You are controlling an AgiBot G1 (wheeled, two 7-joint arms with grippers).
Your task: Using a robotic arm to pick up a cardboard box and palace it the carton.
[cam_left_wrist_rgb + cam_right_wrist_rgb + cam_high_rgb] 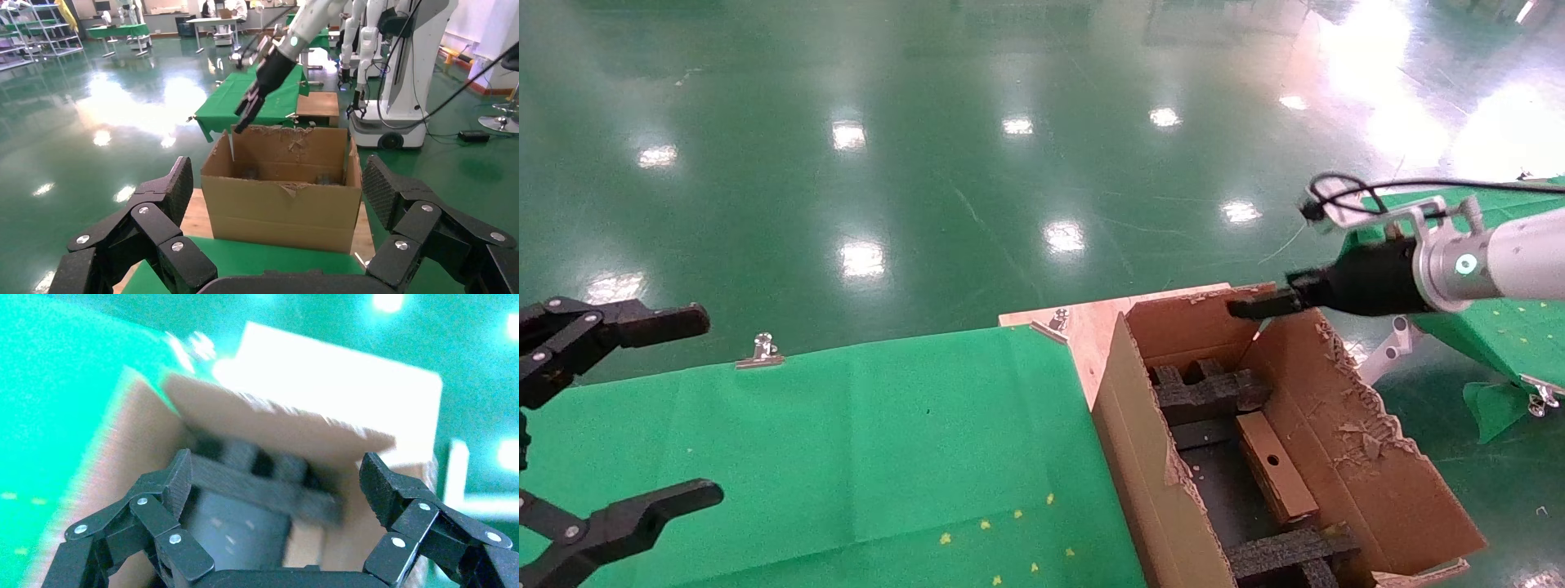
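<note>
My right gripper (1242, 309) hangs open and empty above the carton (1377, 482); the cardboard box (1275, 467) lies inside below it, so I'd retreat upward, avoiding the flaps.

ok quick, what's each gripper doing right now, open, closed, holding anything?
Left gripper: jaws open, empty, over the green table.
Right gripper: jaws open, empty, above the carton.

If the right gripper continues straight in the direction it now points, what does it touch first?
Probably the black foam block inside the carton: the open right gripper faces it in its wrist view. Depth is unclear, so the carton's back wall could come first.
</note>
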